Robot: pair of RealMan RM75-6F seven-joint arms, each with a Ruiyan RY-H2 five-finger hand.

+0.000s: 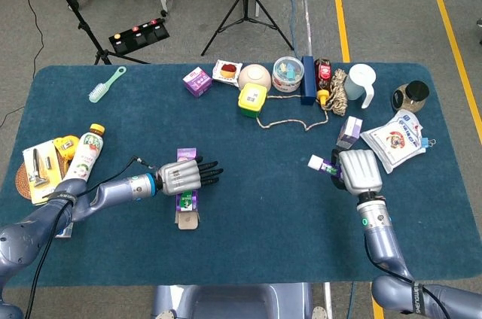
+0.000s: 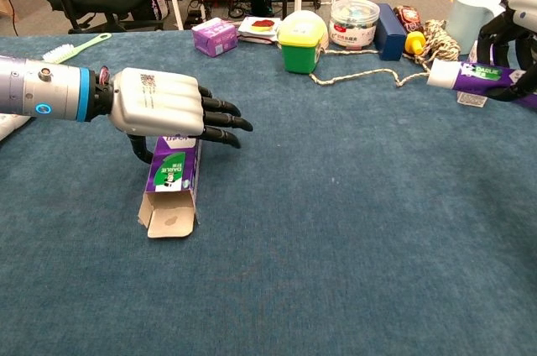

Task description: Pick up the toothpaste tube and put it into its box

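Note:
The purple toothpaste box [image 1: 186, 204] lies flat on the blue table, its open flap end toward me [image 2: 170, 178]. My left hand [image 1: 183, 176] hovers low over its far half, fingers stretched out past it and thumb hanging down on the box's left side [image 2: 159, 102]; I cannot tell whether it touches. At the right, my right hand [image 1: 359, 171] holds the purple and white toothpaste tube [image 1: 319, 165] off the table, cap pointing left. In the chest view the tube [image 2: 470, 77] sticks out leftward from that hand [image 2: 513, 30] at the frame's right edge.
Along the far edge stand a small purple carton [image 1: 196, 81], a bowl [image 1: 255, 75], a yellow-lidded green tub [image 1: 252, 98], a clear tub [image 1: 288, 74], a blue box [image 1: 307, 79], rope [image 1: 339, 92] and a white jug [image 1: 361, 84]. A snack bag [image 1: 396, 139] lies right, a bottle [image 1: 84, 155] left.

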